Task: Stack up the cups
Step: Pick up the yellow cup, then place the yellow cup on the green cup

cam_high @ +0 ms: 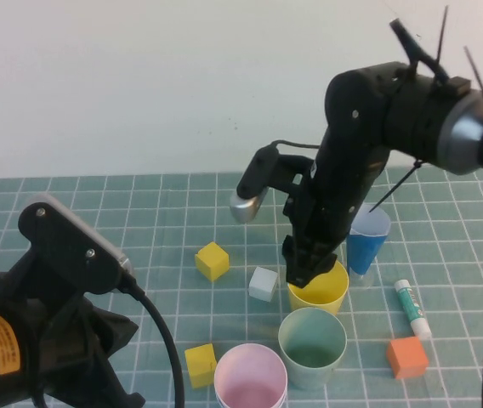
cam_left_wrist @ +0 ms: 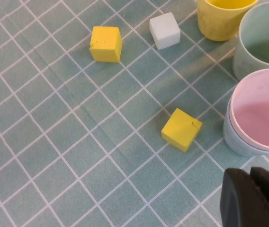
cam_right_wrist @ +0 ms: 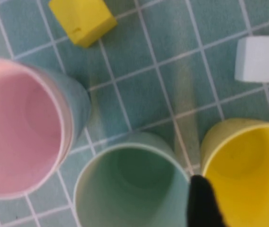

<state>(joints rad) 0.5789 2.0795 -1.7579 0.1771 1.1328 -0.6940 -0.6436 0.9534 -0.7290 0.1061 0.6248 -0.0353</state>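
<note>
My right gripper (cam_high: 309, 274) hangs over the yellow cup (cam_high: 320, 291) near the table's middle and stands open. One dark finger (cam_right_wrist: 203, 205) is at the cup's rim on the side of the pale green cup (cam_right_wrist: 130, 189); the yellow cup (cam_right_wrist: 248, 165) lies between the fingers. The green cup (cam_high: 312, 344) stands just in front. The pink cup (cam_high: 251, 378) is front centre, with a pale bluish wall under its rim. A blue cup (cam_high: 367, 242) stands behind the right arm. My left gripper (cam_left_wrist: 252, 198) is shut and empty, above the mat beside the pink cup (cam_left_wrist: 260, 111).
Two yellow cubes (cam_high: 213, 260) (cam_high: 200, 365), a white cube (cam_high: 263, 283) and an orange cube (cam_high: 407, 357) lie around the cups. A white and green tube (cam_high: 413, 308) lies right of the yellow cup. The left arm (cam_high: 46, 323) fills the front left corner.
</note>
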